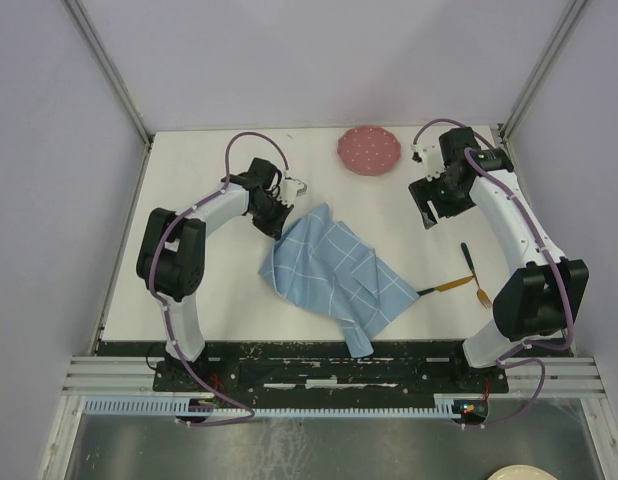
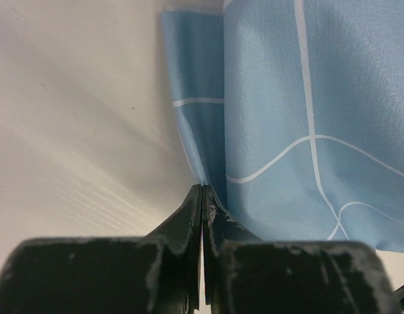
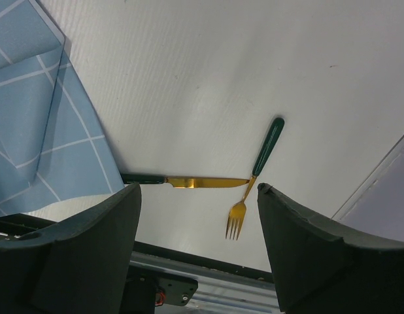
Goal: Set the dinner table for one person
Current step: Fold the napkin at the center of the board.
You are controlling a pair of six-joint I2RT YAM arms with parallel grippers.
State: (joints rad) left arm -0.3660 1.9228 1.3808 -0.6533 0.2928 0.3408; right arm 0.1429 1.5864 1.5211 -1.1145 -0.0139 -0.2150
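A crumpled blue grid-patterned placemat (image 1: 334, 270) lies on the white dinner table (image 1: 224, 305), its near corner hanging over the front rail. My left gripper (image 1: 284, 228) sits at the cloth's upper-left edge. In the left wrist view the gripper (image 2: 203, 190) is shut, and a fold of the placemat (image 2: 306, 98) runs into its tips. My right gripper (image 1: 427, 208) hovers open at the back right. Its wrist view looks between the open jaws (image 3: 197, 188) down at a gold knife (image 3: 195, 182) and a gold fork (image 3: 254, 176), both green-handled and touching tip to neck.
A pink speckled plate (image 1: 369, 150) rests at the table's far edge. The fork (image 1: 475, 275) and knife (image 1: 444, 288) lie near the right arm's base. Part of a cream plate (image 1: 524, 472) shows below the table. Grey walls close in both sides.
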